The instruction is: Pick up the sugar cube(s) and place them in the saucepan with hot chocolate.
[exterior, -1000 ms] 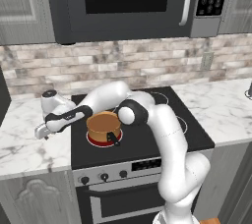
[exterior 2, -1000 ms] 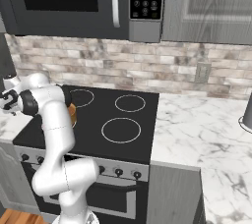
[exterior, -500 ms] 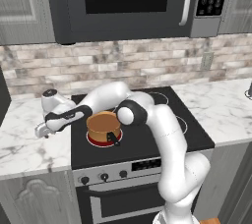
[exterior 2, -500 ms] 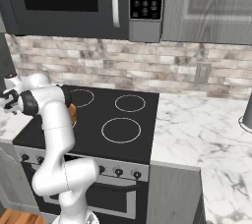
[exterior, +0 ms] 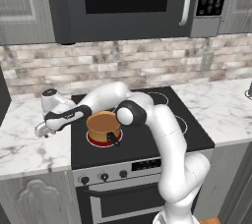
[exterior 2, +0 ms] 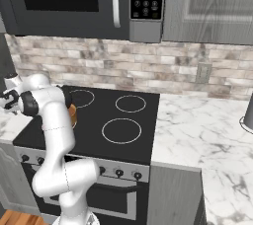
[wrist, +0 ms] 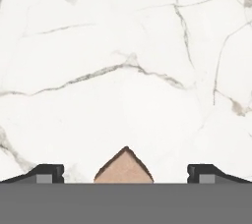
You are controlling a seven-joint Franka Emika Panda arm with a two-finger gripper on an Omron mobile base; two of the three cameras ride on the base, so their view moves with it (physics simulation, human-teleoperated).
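The white arm reached out to its left, over the white, grey-veined marble worktop (exterior: 24, 144) beside the stove, with the gripper (exterior: 42, 130) hanging low above the stone. In the hand view the two dark fingers (wrist: 47, 173) stood wide apart at the lower edge, nothing clamped between them. Between the fingers, at the bottom of that view, the pale tan-brown sugar cube (wrist: 124, 167) lay on the marble as a small matte shape with a pointed top corner; its lower part was hidden behind the grey body of the gripper, so its full form could not be made out. The fingers stood on either side of it, clear of it.

The saucepan (exterior: 104, 127) sat on the front left burner of the smooth black glass stovetop (exterior: 147, 142), ringed by a red glow at its base. It was short and round, copper-orange on the wall, flat brown inside, with a stubby black handle pointing toward the front of the stove. It stood near the gripper, to its right, apart from the cube. In the right base view the arm's forearm covered most of the pan.

Behind the stove ran a backsplash (exterior: 147, 66) of rough, mottled grey-brown brick.
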